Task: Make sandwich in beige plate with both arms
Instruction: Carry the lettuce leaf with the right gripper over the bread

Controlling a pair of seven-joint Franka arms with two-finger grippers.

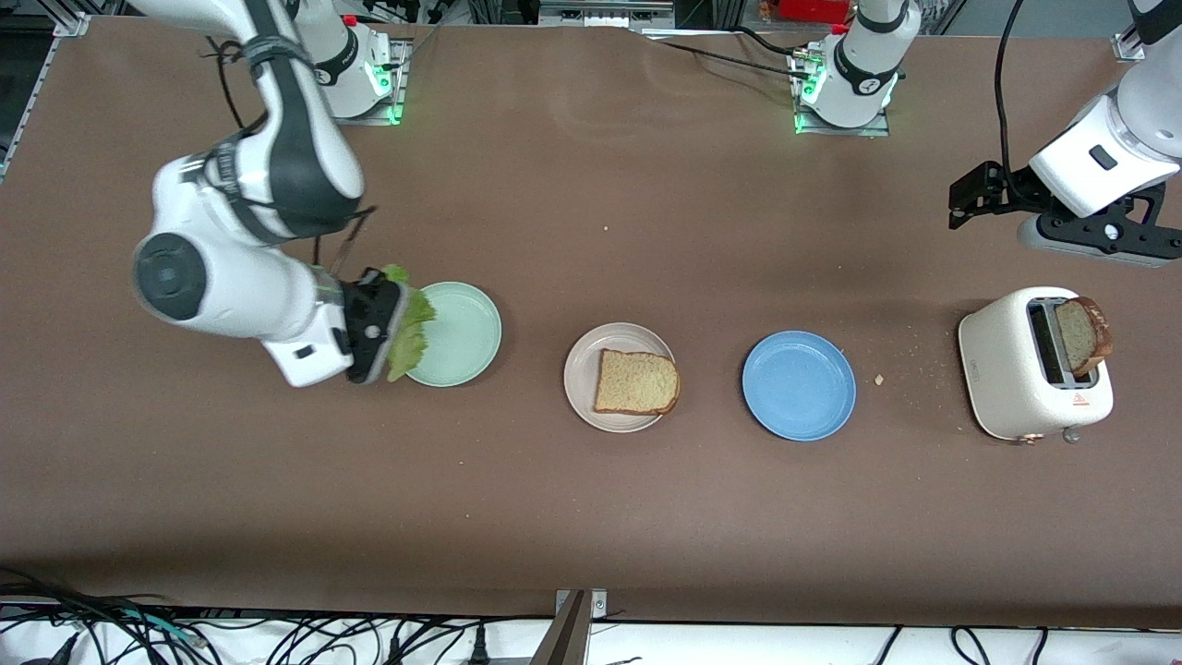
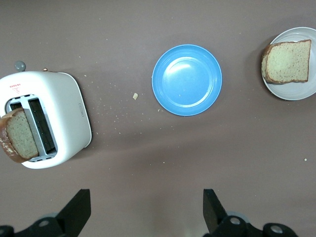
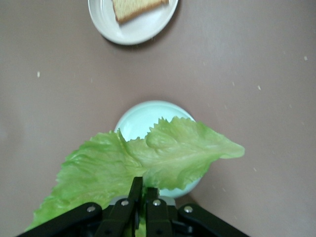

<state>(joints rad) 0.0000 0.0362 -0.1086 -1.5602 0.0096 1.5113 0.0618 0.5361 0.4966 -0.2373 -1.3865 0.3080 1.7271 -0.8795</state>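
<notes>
The beige plate [image 1: 619,377] sits mid-table with one slice of toasted bread [image 1: 635,382] on it; both also show in the left wrist view, plate [image 2: 291,88] and slice [image 2: 287,61]. My right gripper [image 1: 395,334] is shut on a ruffled green lettuce leaf [image 1: 412,329] and holds it over the edge of the pale mint-green plate [image 1: 457,334]. In the right wrist view the leaf [image 3: 148,160] spreads over that plate [image 3: 136,118]. A second bread slice [image 1: 1082,334] stands in the white toaster [image 1: 1034,362]. My left gripper [image 2: 146,205] is open and empty, up over the table by the toaster.
A blue plate [image 1: 799,384] lies between the beige plate and the toaster, bare. Crumbs lie on the brown table between the blue plate and the toaster. The toaster stands at the left arm's end of the table.
</notes>
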